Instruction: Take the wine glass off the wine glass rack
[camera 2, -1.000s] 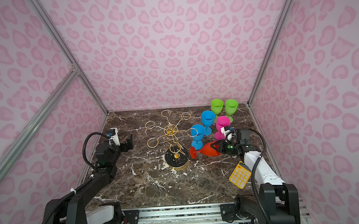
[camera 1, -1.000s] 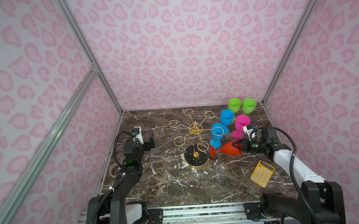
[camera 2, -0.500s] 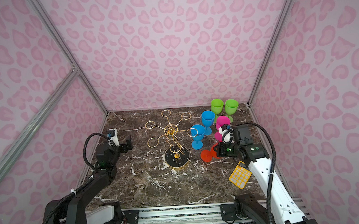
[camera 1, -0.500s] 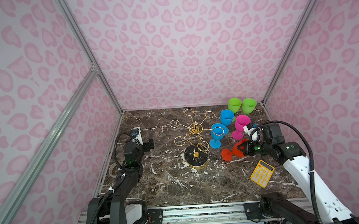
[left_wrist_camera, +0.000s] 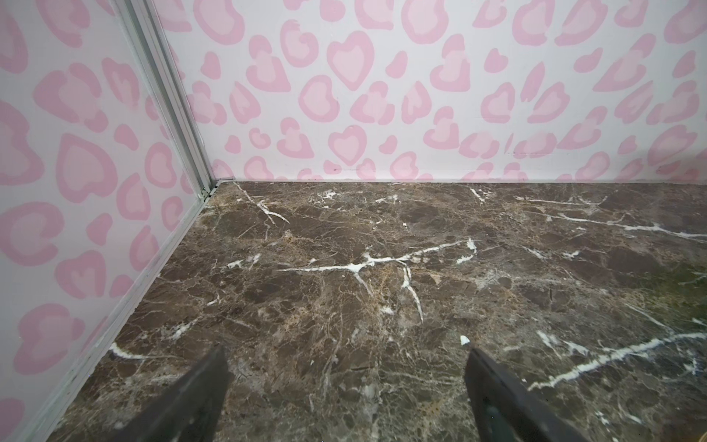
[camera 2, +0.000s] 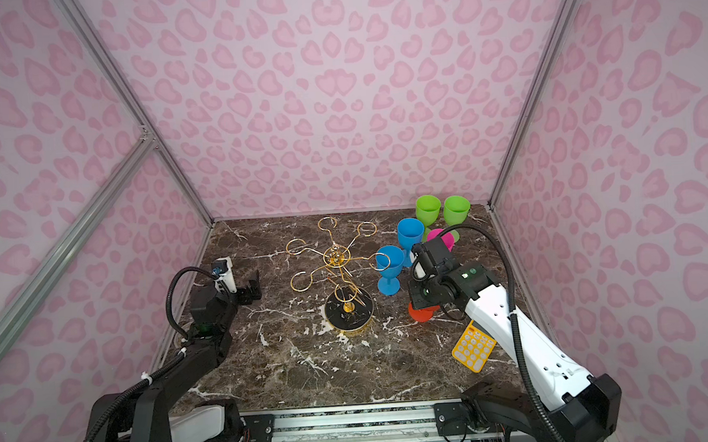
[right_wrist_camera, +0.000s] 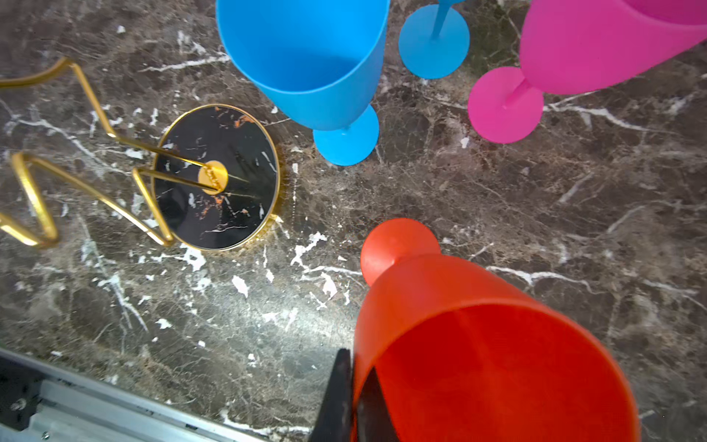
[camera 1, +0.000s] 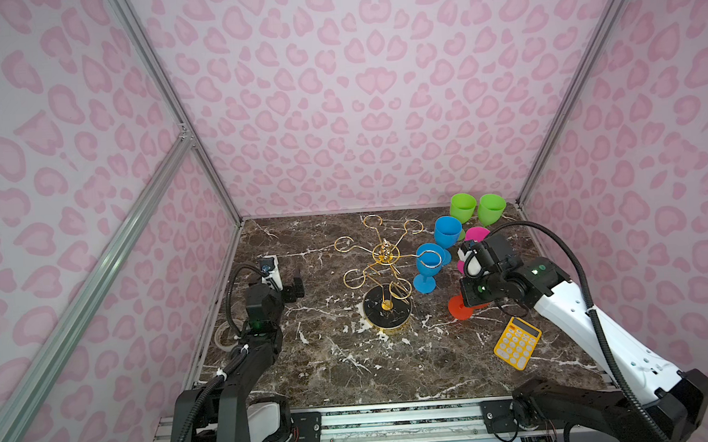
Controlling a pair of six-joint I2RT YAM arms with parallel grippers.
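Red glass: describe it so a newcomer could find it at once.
On the marble table, look right of the gold rack, near the yellow calculator. The red glass is there, its rim pinched by the fingers of the right gripper. Unlike the blue glasses, pink glass and green glasses behind it, it alone is red and held.

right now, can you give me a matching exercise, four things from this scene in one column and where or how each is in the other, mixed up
1 red wine glass
2 left gripper
3 yellow calculator
4 green wine glasses

A back right corner
B open and empty
C lying flat, front right
D rim pinched by the right gripper

Pairs: 1-D, 2-B, 3-C, 4-A
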